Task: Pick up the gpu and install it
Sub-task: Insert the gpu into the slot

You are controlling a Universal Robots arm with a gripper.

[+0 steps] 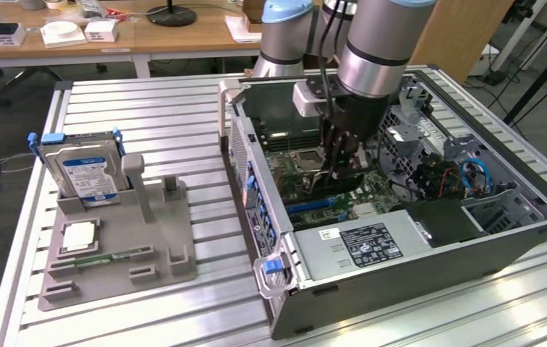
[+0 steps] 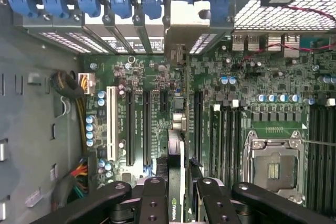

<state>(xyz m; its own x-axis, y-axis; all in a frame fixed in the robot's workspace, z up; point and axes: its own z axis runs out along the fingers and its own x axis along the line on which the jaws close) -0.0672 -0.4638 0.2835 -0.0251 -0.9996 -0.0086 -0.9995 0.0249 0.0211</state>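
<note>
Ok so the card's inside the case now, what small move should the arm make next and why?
Probably ease straight down. The gripper holds the gpu edge-on over the motherboard, its bracket at the rear slot openings, and it does not look fully seated yet.

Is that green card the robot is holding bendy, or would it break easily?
The gpu is probably stiff, since it stands straight on edge between the fingers. It likely breaks easily: it is a thin board with tiny parts. Pushed sideways, it might tip, being so narrow.
</note>
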